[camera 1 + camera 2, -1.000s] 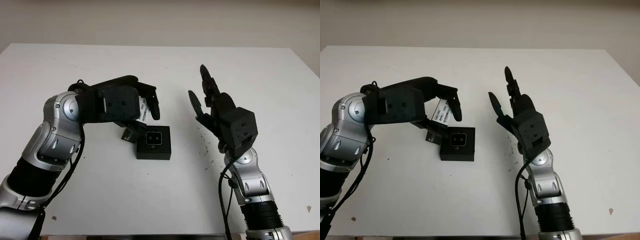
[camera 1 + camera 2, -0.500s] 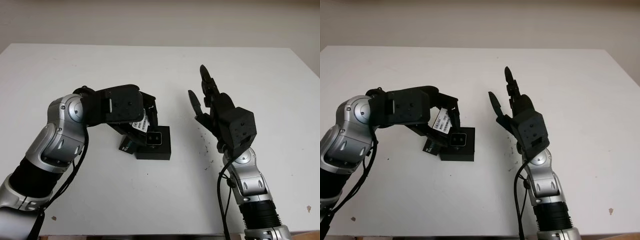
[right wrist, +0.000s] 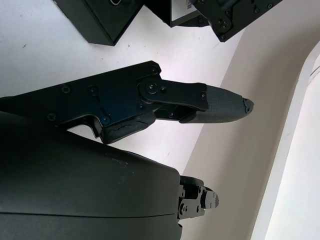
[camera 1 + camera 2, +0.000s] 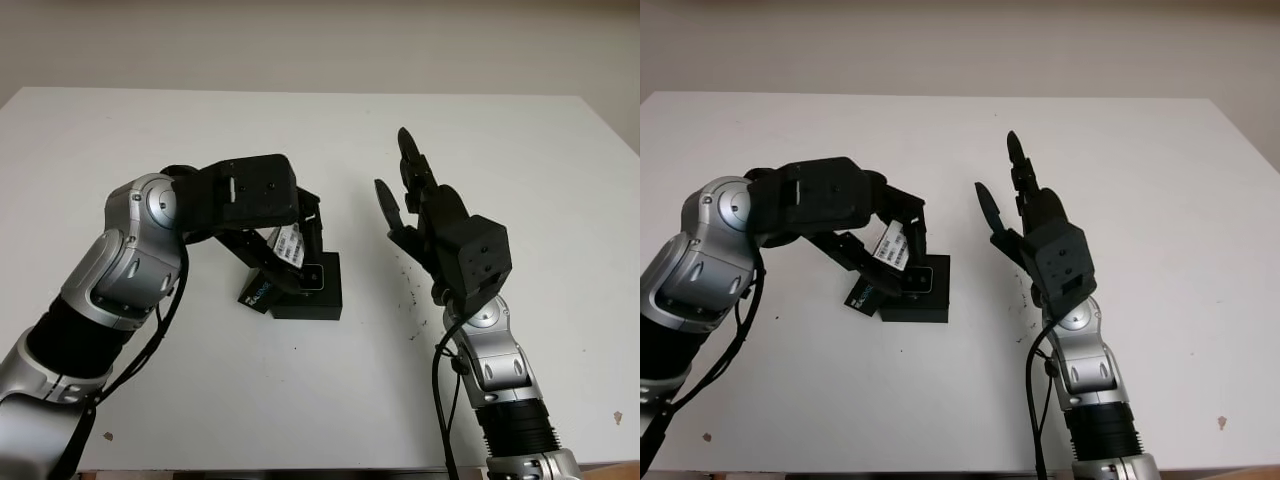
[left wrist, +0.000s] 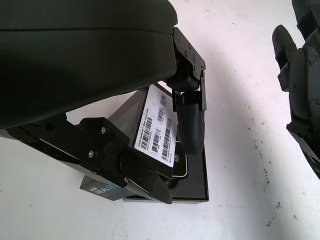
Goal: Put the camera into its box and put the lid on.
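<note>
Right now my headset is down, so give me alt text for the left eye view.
The left hand holds the box lid, white barcode label facing up, tilted over the open black box on the white table. The right hand is raised beside the box, open.

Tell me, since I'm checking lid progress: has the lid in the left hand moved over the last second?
Yes. The left hand has tilted the lid downward toward the black box, whose camera it now partly hides.
</note>
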Available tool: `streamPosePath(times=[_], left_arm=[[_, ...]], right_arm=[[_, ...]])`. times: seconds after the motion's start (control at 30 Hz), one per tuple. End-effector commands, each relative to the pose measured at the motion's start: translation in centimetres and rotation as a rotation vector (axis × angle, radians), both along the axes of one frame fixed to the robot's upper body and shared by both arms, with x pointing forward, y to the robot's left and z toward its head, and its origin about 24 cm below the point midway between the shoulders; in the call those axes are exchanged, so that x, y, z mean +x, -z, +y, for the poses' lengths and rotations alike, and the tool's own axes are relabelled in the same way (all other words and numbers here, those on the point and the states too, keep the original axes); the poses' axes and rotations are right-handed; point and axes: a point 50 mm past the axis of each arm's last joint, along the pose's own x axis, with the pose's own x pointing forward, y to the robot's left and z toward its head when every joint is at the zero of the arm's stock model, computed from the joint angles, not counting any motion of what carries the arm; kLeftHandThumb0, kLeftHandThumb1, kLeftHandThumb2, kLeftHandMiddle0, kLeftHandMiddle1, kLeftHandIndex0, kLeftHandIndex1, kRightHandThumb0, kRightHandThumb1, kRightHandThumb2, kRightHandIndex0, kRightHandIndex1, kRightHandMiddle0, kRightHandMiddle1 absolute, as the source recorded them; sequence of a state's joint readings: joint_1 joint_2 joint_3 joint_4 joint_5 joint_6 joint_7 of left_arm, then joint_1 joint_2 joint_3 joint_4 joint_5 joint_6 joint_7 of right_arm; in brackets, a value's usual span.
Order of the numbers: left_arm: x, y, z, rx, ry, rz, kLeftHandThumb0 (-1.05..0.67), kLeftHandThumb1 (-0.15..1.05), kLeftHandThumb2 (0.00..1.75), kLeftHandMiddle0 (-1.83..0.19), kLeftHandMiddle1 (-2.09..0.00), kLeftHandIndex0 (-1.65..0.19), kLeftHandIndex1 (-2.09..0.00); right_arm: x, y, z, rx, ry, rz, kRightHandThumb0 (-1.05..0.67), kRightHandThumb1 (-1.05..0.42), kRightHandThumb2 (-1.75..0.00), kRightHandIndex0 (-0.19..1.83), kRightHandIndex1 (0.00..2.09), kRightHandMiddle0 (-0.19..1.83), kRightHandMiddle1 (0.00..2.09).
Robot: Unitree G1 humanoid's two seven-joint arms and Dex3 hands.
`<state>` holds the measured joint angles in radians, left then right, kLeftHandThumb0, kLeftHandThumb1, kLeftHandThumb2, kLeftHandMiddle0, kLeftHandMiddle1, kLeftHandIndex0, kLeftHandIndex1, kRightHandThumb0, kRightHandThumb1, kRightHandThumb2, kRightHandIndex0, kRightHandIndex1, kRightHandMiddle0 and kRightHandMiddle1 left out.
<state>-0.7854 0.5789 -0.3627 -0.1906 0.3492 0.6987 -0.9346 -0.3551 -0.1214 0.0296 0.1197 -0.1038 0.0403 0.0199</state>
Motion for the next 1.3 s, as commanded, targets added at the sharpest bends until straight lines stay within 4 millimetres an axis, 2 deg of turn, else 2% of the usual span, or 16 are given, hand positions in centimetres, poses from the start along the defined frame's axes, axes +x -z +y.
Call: streamPosePath(times=[0.0,0.1,0.23,0.43,0.57,0.67,0.83,1.0,1.27], left_arm=[[-0.1,-0.4,-0.8,0.001,0.030,0.011,-0.18,0.93,0.06,-0.50,-1.62,-0.38,-1.53],[-0.2,-0.6,-1.1,-0.002,0.041,0.007,-0.19,0.93,0.06,-0.48,-1.57,-0.38,-1.54],[-0.2,-0.7,-1.5,-0.005,0.058,0.022,-0.20,0.94,0.06,-0.46,-1.60,-0.33,-1.54],[-0.2,-0.5,-2.1,-0.025,0.076,0.009,-0.21,0.94,0.05,-0.50,-1.67,-0.36,-1.58],[-0.3,-0.3,-2.7,-0.054,0.086,0.001,-0.18,0.93,0.05,-0.45,-1.68,-0.37,-1.58],[-0.4,-0.1,-3.1,-0.063,0.093,-0.003,-0.18,0.93,0.05,-0.42,-1.78,-0.36,-1.57],[-0.5,0.1,-3.6,-0.058,0.095,-0.005,-0.15,0.93,0.05,-0.37,-1.83,-0.35,-1.55],[-0.7,0.5,-4.0,-0.060,0.090,0.003,-0.13,0.93,0.05,-0.27,-1.64,-0.33,-1.55],[-1.0,1.1,-4.3,-0.075,0.098,-0.016,-0.13,0.94,0.06,-0.18,-1.76,-0.34,-1.52]], right_arm=[[0.2,-0.5,0.2,0.013,-0.009,-0.024,-0.70,-1.05,-0.51,-0.05,0.06,-0.04,0.05],[0.3,-0.5,0.3,0.010,-0.013,-0.027,-0.70,-1.05,-0.51,-0.05,0.06,-0.04,0.05],[0.3,-0.5,0.3,0.008,-0.011,-0.032,-0.71,-1.05,-0.51,-0.04,0.06,-0.03,0.06],[0.3,-0.4,0.3,0.016,-0.015,-0.029,-0.70,-1.05,-0.51,-0.05,0.05,-0.03,0.05],[0.2,-0.4,0.3,0.010,-0.011,-0.032,-0.70,-1.05,-0.51,-0.04,0.06,-0.02,0.06],[0.2,-0.5,0.3,0.012,-0.010,-0.029,-0.69,-1.05,-0.51,-0.04,0.06,-0.02,0.06],[0.1,-0.4,0.3,0.021,-0.012,-0.024,-0.69,-1.05,-0.51,-0.05,0.05,-0.03,0.06],[0.1,-0.3,0.4,0.026,-0.012,-0.021,-0.69,-1.05,-0.51,-0.06,0.05,-0.03,0.05],[0.1,-0.3,0.5,0.032,-0.009,-0.018,-0.69,-1.05,-0.50,-0.05,0.06,-0.03,0.06]])
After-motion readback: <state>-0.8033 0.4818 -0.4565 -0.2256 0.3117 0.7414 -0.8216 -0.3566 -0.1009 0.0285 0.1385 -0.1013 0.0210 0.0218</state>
